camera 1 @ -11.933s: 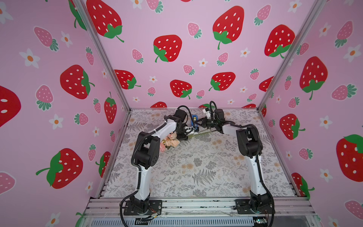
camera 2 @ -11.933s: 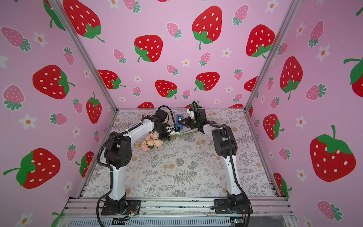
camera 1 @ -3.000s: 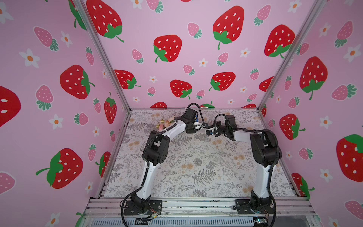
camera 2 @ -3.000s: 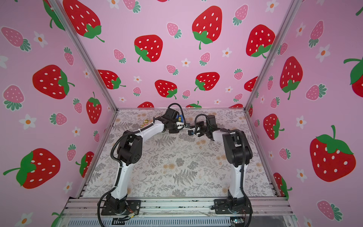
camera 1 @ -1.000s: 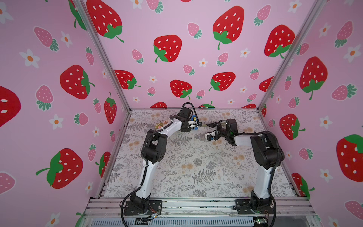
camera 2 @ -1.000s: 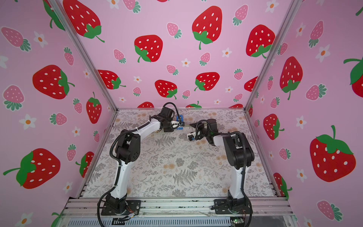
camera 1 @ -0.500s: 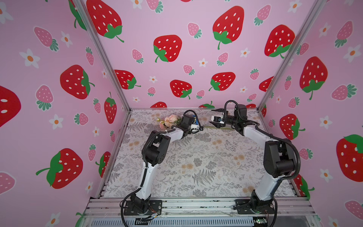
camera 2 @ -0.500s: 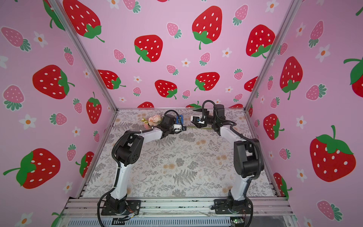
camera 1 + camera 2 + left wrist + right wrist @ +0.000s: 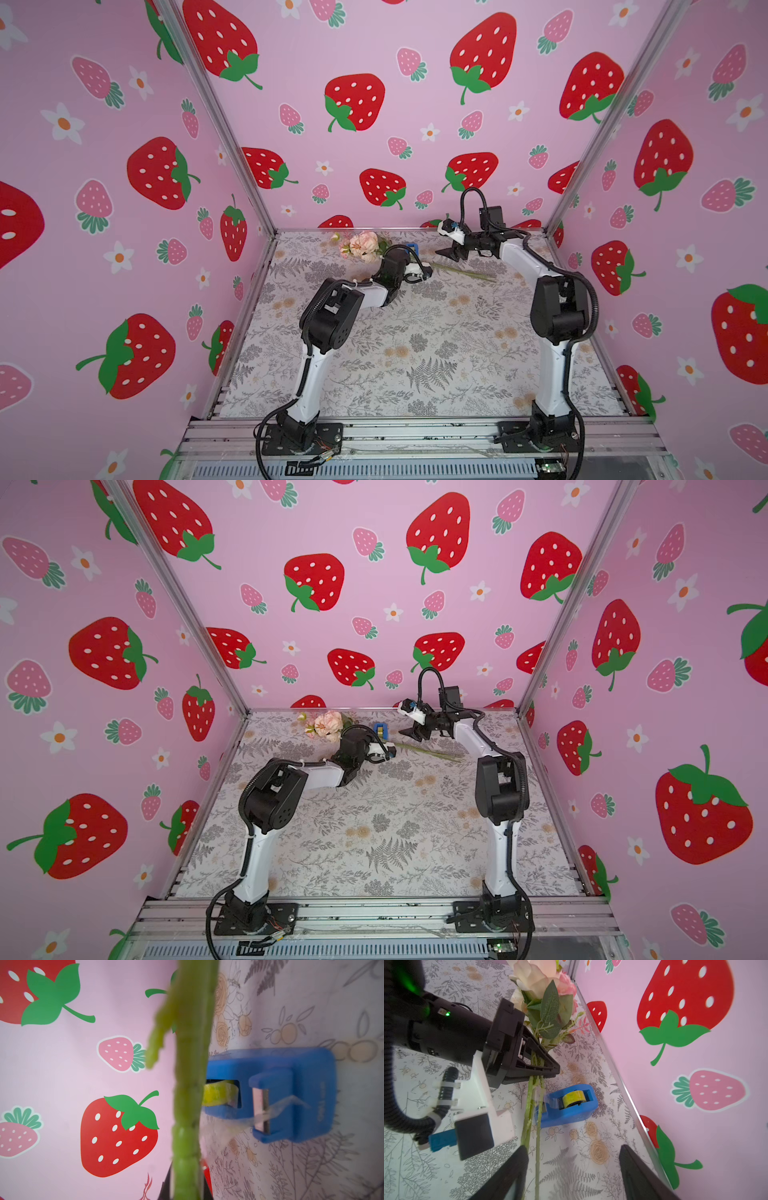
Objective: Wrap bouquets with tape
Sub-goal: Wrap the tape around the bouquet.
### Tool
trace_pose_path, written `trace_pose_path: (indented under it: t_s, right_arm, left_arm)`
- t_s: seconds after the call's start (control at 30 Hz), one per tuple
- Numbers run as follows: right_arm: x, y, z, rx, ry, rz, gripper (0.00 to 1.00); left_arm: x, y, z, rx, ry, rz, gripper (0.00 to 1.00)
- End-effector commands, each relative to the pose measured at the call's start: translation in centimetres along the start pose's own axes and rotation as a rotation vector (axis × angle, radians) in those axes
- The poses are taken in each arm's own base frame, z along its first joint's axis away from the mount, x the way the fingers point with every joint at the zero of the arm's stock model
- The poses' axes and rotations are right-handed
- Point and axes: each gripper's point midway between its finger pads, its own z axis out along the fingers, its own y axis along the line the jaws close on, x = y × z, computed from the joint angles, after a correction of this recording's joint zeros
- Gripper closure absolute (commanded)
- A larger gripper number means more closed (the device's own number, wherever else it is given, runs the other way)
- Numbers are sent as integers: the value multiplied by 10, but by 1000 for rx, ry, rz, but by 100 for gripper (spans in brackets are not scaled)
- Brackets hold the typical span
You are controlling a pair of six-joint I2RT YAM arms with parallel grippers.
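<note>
The left gripper [image 9: 548,1070] is clamping shut on the thin green stems [image 9: 536,1076] of the bouquet [image 9: 548,1001], gripping just below the leaves. The pink and cream blooms [image 9: 363,246] are lying toward the far left corner of the floral-patterned table [image 9: 415,332]. The stems are stretching the other way, toward the right arm, with their free ends [image 9: 461,272] in the air over the table.

Just beside the gripped stems, the blue tape dispenser [image 9: 571,1109] is sitting on the table near the back wall [image 9: 374,104], holding a yellowish tape roll [image 9: 573,1096]. A clear strip seems to be reaching from its cutter to the stems, though it is hard to make out.

The right gripper [image 9: 446,252] is hovering with its jaws wide apart, holding nothing and pointing toward the dispenser.
</note>
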Motion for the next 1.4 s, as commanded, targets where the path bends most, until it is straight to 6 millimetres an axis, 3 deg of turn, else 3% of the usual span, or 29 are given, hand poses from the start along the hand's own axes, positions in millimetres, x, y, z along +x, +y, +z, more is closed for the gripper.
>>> trace_pose_path:
  t_s: [0.0,0.23,0.43,0.57,0.87,1.13,1.37]
  right_arm:
    - [13,35,8,-161,72,132,23]
    - [20,40,22,-201,121,146,21]
    - [33,31,31,-152,183,140,22]
    - [33,29,35,-144,186,132,25]
    - [55,22,45,-121,263,129,34]
    - [58,21,53,-111,286,86,50]
    - [62,21,58,-103,309,23,88]
  left_arm:
    - [-1,55,-12,-196,4,35,100]
    - [-7,68,-16,-284,-7,75,100]
    - [-6,62,-19,-262,-8,86,100]
    - [-6,60,-19,-264,-9,94,100]
    - [-5,60,-24,-260,-8,79,100]
    - [-5,63,-28,-258,-13,62,100]
    - [-8,58,-35,-223,-28,31,100]
